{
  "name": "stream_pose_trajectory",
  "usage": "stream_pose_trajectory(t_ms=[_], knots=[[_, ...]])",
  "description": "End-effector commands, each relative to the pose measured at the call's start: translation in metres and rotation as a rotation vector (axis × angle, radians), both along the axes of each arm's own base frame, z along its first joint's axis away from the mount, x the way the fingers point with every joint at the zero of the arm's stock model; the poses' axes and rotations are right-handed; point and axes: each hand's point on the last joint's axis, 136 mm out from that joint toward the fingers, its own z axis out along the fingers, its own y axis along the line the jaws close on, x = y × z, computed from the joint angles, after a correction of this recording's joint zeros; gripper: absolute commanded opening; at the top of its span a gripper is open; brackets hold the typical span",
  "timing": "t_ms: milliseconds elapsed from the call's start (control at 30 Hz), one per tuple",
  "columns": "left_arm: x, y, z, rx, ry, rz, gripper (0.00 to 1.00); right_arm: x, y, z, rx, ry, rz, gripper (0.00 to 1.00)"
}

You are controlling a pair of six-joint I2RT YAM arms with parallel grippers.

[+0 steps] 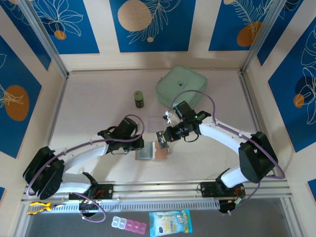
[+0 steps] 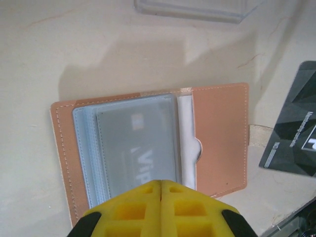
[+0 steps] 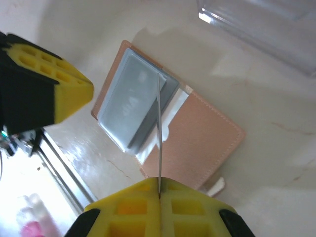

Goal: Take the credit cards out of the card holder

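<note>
The pinkish-tan card holder lies open on the table, also seen at card holder and card holder. A grey credit card sits inside its see-through pockets. My left gripper is shut, its yellow tips hovering over the near edge of those pockets; left gripper is at the holder's left half. My right gripper is shut on a dark credit card, seen edge-on, held above the holder. That dark card hangs to the holder's right. The right gripper is just above the holder.
A clear plastic box stands just beyond the holder, its edge at clear box. Further back are a mint-green zip case and a small green can. In front of the arm bases lie a pill organiser and a blue-printed sachet.
</note>
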Motion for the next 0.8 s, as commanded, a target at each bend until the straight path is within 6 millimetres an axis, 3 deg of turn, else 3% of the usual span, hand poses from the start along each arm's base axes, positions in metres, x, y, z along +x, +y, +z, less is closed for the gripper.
stream_pose_trajectory(t_ms=[0,233,767], knots=[[-0.001,0.007,0.004,0.013,-0.014,0.026,0.00,-0.001,-0.015,0.012,-0.078,-0.105,0.158,0.00],[0.006,0.021,0.019,0.036,-0.056,0.048,0.00,0.019,-0.010,0.036,-0.110,-0.250,0.395,0.00],[0.002,0.063,0.030,0.024,-0.044,0.095,0.03,0.055,0.005,0.036,-0.210,-0.417,0.638,0.00]])
